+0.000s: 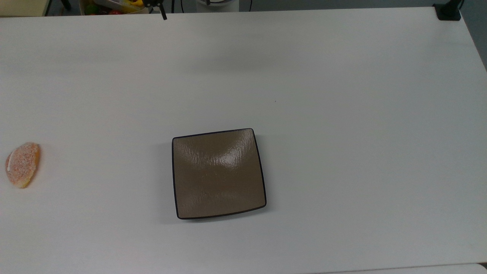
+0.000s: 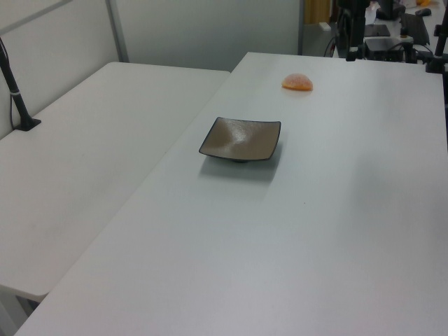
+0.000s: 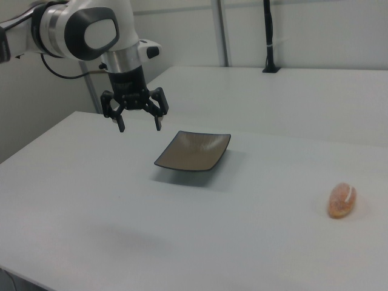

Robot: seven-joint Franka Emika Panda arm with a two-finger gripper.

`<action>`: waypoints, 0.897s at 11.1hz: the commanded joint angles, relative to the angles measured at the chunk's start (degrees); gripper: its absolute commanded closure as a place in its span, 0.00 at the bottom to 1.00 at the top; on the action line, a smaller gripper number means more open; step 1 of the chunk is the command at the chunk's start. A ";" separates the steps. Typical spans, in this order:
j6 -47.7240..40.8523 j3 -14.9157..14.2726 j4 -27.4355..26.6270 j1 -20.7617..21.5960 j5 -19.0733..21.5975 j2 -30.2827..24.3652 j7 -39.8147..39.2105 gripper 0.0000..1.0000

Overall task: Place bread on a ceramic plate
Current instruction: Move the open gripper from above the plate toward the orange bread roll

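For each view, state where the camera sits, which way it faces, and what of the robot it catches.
Top view: overhead, looking straight down on the plate and bread; a fingertip at the top edge.
Left view: raised at one table end, looking along it; dark arm parts at the far end.
Right view: raised at the opposite end, facing back; arm and open gripper above the table.
All share plate and bread.
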 commanded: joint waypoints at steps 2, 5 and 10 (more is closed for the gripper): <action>-0.67 -0.06 -1.02 -2.44 -2.57 0.81 -0.61 0.00; 0.39 -0.06 1.17 -5.78 -3.45 3.79 -1.30 0.00; 13.27 -0.41 5.65 -11.57 -4.51 10.20 -1.30 0.00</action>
